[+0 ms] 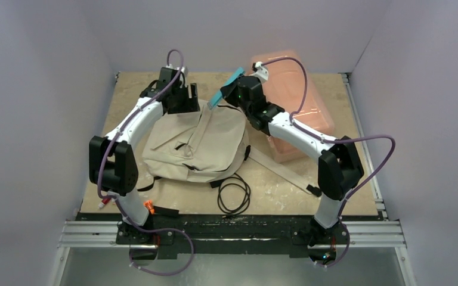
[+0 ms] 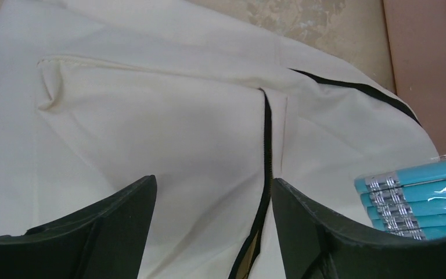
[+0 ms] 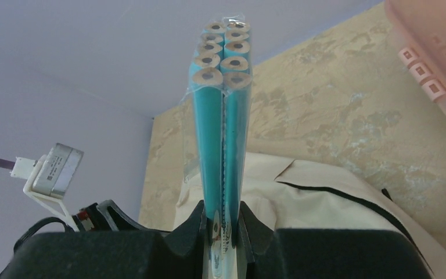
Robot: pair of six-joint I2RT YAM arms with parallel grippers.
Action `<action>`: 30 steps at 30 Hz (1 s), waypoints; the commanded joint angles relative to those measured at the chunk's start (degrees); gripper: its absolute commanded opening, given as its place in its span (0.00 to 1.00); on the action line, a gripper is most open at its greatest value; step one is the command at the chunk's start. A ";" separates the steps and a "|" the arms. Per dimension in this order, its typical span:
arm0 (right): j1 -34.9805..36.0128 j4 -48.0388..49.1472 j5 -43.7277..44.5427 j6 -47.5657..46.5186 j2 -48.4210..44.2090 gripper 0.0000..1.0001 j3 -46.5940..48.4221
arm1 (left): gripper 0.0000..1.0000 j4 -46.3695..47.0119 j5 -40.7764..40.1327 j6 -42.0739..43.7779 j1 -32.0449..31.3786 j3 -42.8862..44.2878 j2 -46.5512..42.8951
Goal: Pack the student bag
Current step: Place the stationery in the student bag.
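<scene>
Tan, mottled board tabletop (image 1: 286,199) w/ whitish scuffs, boxed in by plain pale-grey walls (image 1: 226,30) on three sides; aluminium rail (image 1: 232,232) along the near edge. The student bag (image 1: 197,146) lies flat mid-table, straps trailing to the front. L gripper (image 2: 213,179) hangs over its far end, jaws wide apart, nothing btwn them. R gripper (image 3: 220,218) is clamped on a wrapped pack of teal pencils (image 3: 222,133), above the bag's far edge. Pink translucent box (image 1: 301,113) sits far right; black cable loop (image 1: 234,193) lies near the bag's front.

Right of bag (image 1: 197,143): pink box (image 1: 292,83); near side: cable coil (image 1: 234,193); left free.
</scene>
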 commanded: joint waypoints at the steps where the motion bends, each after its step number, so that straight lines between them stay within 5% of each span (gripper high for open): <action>1: -1.40 2.14 1.33 1.79 -1.29 0.00 1.53 | 0.75 -1.69 -5.49 5.75 -4.88 6.39 2.30; 20: -3.35 2.37 0.58 1.11 -6.17 0.00 -4.71 | 0.59 -4.54 -6.72 7.31 -4.92 5.28 3.15; 30: -3.54 3.27 -1.96 2.52 -5.49 0.00 -5.72 | 0.65 -7.87 -7.29 8.75 -7.59 6.38 6.28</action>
